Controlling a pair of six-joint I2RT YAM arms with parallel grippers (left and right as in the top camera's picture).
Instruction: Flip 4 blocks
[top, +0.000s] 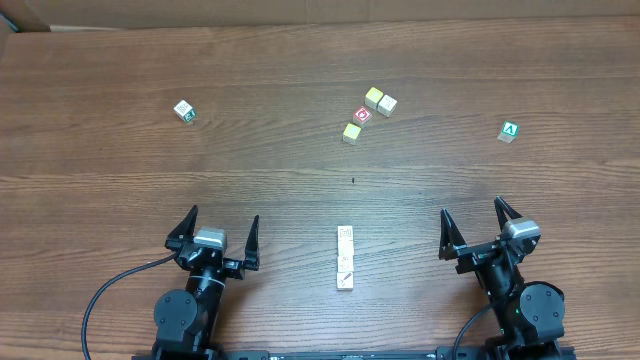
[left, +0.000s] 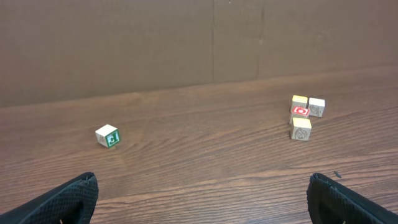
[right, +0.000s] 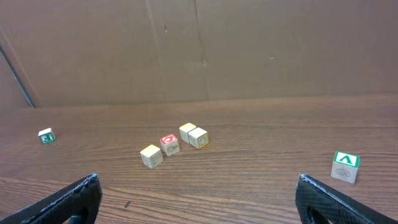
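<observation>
The blocks (top: 345, 258) are several cream cubes with faint marks, lined up in a short row near the front edge at the table's centre; only the overhead view shows them. My left gripper (top: 223, 215) (left: 202, 180) stands open to the left of the row, well apart from it. My right gripper (top: 471, 207) (right: 198, 180) stands open to the right of the row, also apart. Nothing lies between either pair of fingers.
Further back sit a red-faced cube (top: 362, 115) (right: 169, 142) among three cream and yellow cubes (top: 380, 101), a green "A" cube (top: 509, 131) (right: 344, 167) at the far right, and a white-and-green cube (top: 183, 110) (left: 107, 135) at the far left.
</observation>
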